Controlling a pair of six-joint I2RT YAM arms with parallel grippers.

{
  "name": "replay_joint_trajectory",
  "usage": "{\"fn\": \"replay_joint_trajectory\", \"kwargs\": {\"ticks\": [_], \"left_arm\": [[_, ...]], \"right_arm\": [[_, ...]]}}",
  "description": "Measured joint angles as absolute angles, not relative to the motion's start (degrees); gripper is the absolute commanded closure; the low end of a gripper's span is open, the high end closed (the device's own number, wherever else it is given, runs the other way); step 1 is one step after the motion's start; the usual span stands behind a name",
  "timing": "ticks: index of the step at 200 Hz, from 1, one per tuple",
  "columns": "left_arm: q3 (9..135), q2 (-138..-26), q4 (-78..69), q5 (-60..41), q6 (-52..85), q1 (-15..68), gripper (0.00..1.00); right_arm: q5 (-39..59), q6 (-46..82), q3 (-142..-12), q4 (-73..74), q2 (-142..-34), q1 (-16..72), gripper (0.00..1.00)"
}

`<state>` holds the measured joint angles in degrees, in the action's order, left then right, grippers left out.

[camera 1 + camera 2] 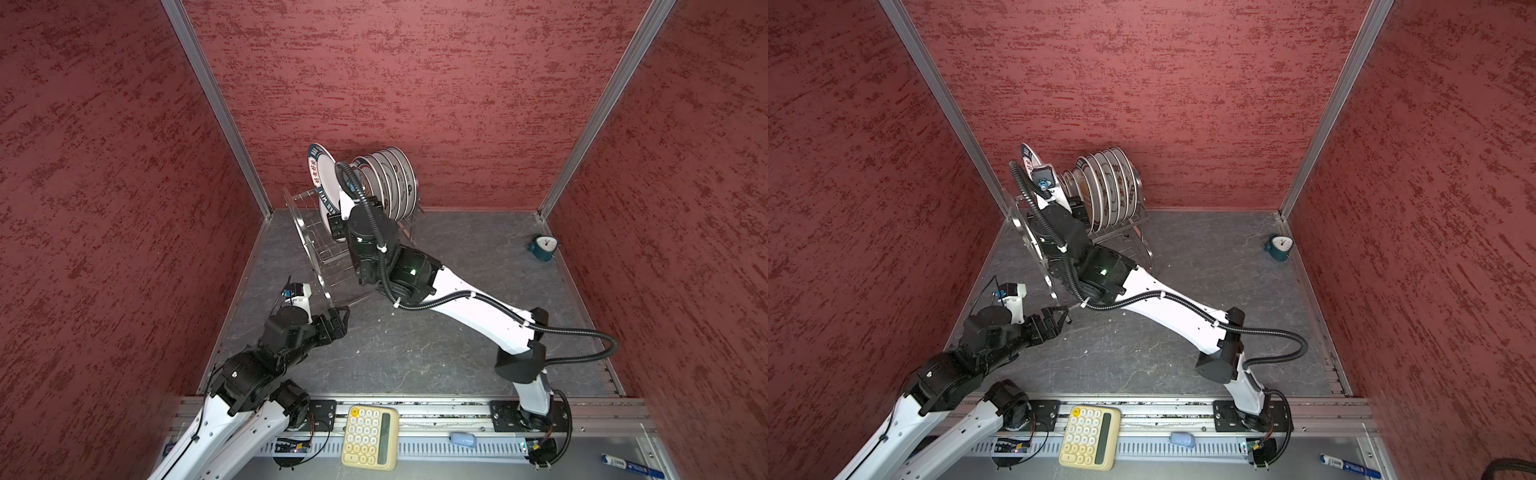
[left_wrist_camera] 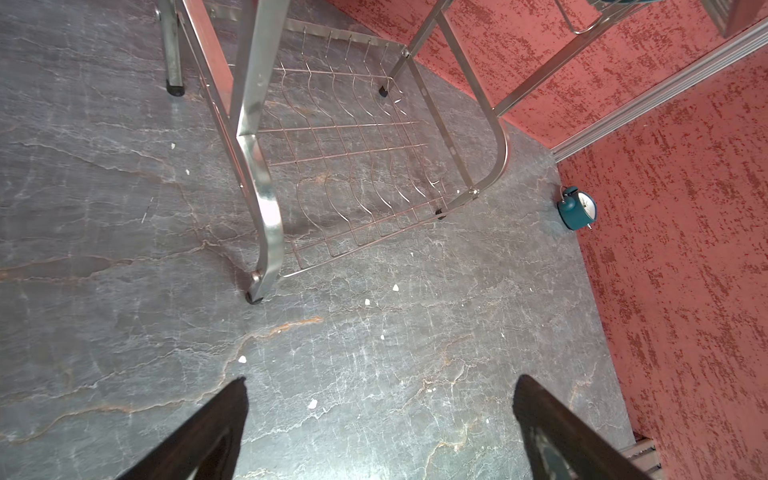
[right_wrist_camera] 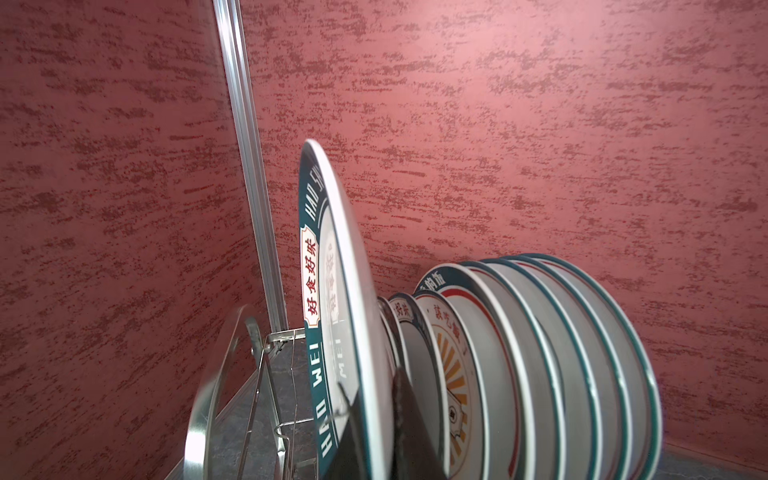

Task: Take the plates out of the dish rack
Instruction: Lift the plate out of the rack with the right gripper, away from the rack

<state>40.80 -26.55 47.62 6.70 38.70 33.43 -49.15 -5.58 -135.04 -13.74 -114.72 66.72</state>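
My right gripper (image 3: 372,386) is shut on the lower rim of a white plate with a dark teal band (image 3: 332,291), one finger on each face. The plate stands on edge, raised above the left end of the dish rack (image 1: 316,249) in both top views (image 1: 322,178) (image 1: 1027,156). Several more plates (image 1: 390,183) (image 1: 1108,187) (image 3: 540,353) stand in a row in the rack's top shelf, to the right of the held one. My left gripper (image 1: 338,313) (image 2: 381,380) is open and empty, well above the floor by the rack's front foot (image 2: 254,297).
The rack's lower wire shelf (image 2: 357,166) holds nothing. A teal alarm clock (image 1: 542,247) (image 2: 575,208) lies by the right wall. Red walls close in three sides. A yellow calculator (image 1: 370,436) and a blue marker (image 1: 627,463) lie on the front ledge.
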Motion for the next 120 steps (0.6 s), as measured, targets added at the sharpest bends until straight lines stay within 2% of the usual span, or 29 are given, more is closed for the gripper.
{"fn": "replay_joint_trajectory", "kwargs": {"ticks": [42, 120], "left_arm": [[40.56, -28.18, 45.71, 4.62, 38.54, 33.43, 0.0], [39.46, -30.37, 41.5, 0.86, 38.59, 34.2, 0.01]], "right_arm": [[-47.75, -3.88, -125.84, -13.08, -103.83, 66.72, 1.0], [-51.24, -1.21, -94.24, -7.25, -74.7, 66.08, 1.0]]}}
